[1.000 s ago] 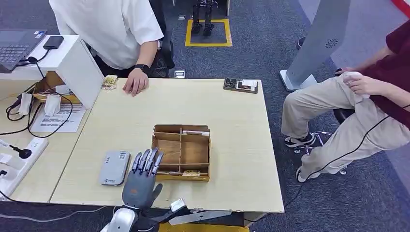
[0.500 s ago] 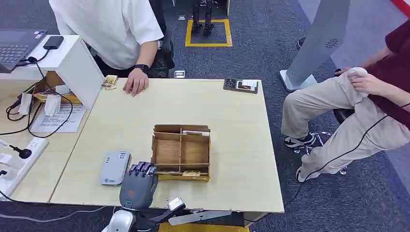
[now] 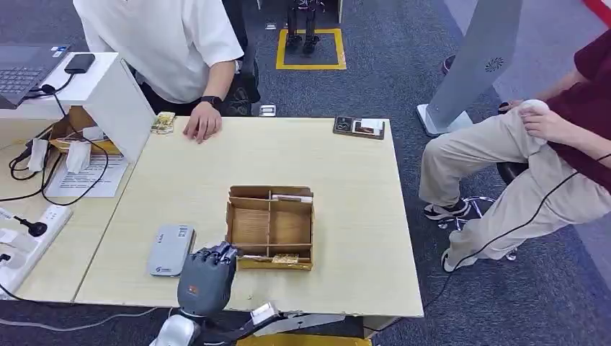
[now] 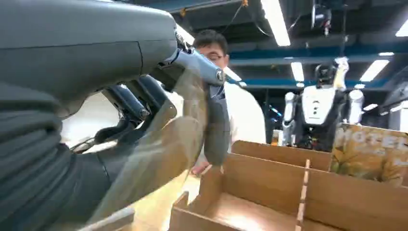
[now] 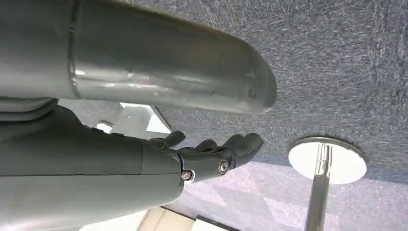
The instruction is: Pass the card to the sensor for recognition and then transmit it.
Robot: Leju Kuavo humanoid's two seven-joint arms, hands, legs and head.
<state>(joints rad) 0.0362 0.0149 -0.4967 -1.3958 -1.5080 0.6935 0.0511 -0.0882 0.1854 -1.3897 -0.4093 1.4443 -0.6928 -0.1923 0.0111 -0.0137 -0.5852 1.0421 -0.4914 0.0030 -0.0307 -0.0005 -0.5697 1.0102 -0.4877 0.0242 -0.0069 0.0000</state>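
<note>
Left hand (image 3: 205, 277), fingers curled on a card (image 4: 159, 159), at the bench's (image 3: 346, 216) near edge beside the sensor (image 3: 171, 249). Right hand (image 5: 211, 154) fingers apart, empty.

Pale wooden table (image 3: 346, 187), cardboard divider box (image 3: 271, 227), grey sensor (image 3: 171, 249), far-edge tray (image 3: 359, 127)

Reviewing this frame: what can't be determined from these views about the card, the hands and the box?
- Card: whether the left robot hand holds one. Head view, the hand's back covers its curled fingers; left wrist view, a blurred tan shape sits between the fingers.
- Cardboard box, near-left corner: hidden by that hand in the head view.
- Reader: markings too small to read.
- Right robot hand: hangs over the floor, partly covered by the arm.
</note>
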